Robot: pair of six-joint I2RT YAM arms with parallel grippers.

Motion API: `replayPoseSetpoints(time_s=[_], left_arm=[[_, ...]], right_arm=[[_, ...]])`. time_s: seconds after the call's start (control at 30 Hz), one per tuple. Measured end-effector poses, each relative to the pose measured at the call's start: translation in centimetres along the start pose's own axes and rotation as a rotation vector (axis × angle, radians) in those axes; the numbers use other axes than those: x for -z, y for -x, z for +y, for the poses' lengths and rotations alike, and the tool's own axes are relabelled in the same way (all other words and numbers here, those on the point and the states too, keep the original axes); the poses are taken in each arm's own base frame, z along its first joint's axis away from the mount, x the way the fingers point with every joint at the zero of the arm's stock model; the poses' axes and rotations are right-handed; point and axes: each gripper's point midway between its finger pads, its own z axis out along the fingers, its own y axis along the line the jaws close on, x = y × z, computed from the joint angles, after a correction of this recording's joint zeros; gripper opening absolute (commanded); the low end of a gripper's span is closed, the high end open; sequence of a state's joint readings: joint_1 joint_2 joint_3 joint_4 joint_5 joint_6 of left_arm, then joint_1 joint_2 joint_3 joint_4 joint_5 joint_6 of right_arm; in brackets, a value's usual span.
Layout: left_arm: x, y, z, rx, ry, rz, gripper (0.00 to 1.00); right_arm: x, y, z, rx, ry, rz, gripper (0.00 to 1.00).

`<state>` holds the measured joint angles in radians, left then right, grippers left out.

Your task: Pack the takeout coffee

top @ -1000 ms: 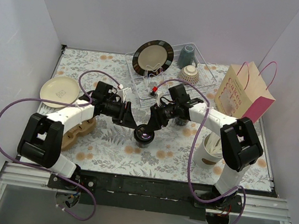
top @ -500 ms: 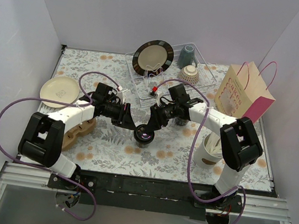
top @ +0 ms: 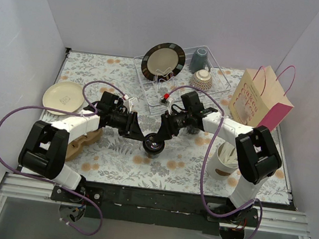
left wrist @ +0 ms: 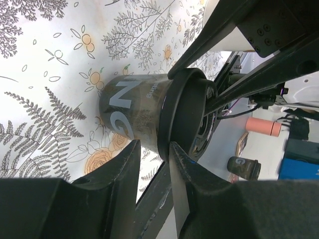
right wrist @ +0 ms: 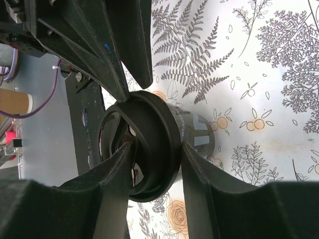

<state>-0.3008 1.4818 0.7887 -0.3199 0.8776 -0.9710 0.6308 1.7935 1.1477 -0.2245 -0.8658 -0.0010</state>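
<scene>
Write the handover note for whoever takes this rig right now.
Right claw: shut on the black cup at its lid.
Left claw: fingers straddle the lid's rim; grip unclear.
Cup: between the two claws, centre of the top view; paper bag at far right.
Done: lid sits on the cup.
To do: pack the cup; it is in nothing yet.

1. the overhead view is bright and even; soft light falls from above, and the walls [top: 37,13] take a faint lilac cast.
2. shadows on the tablecloth [top: 111,163] are short, pale and soft-edged.
3. in the left wrist view the fingers [left wrist: 119,184] of the left gripper [left wrist: 154,149] are near-black, blurred masses; the black cup [left wrist: 129,114] is sharper, and the far background is soft.
4. in the right wrist view the fingers [right wrist: 199,194] of the right gripper [right wrist: 158,149] are underexposed and out of focus; the lid [right wrist: 162,129] shows a dull sheen on its rim.
</scene>
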Motion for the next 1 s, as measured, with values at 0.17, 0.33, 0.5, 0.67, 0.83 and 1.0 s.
replayPoseSetpoints(time_s=[0.17,0.33,0.5,0.67,0.83,1.0], left_arm=[[-0.1,-0.14,0.11,0.029,0.008,-0.006,0.29],[-0.39,-0.26,0.33,0.069,0.005,0.008,0.29],[-0.54,-0.28,0.43,0.1,0.001,0.019,0.29],[-0.5,-0.17,0.38,0.123,0.01,0.03,0.38],[-0.38,0.32,0.51,0.139,0.069,0.051,0.41],[-0.19,0.62,0.41,0.128,0.101,0.057,0.42]], right_arm=[[-0.06,0.01,-0.01,0.009,0.007,-0.024,0.17],[-0.07,0.09,-0.11,0.013,0.006,-0.036,0.17],[-0.04,0.14,-0.16,0.012,0.005,-0.041,0.17],[0.03,0.21,-0.17,0.011,0.004,-0.042,0.17],[0.16,0.3,-0.22,0.008,-0.007,-0.033,0.17],[0.21,0.23,-0.25,0.012,-0.01,-0.024,0.17]])
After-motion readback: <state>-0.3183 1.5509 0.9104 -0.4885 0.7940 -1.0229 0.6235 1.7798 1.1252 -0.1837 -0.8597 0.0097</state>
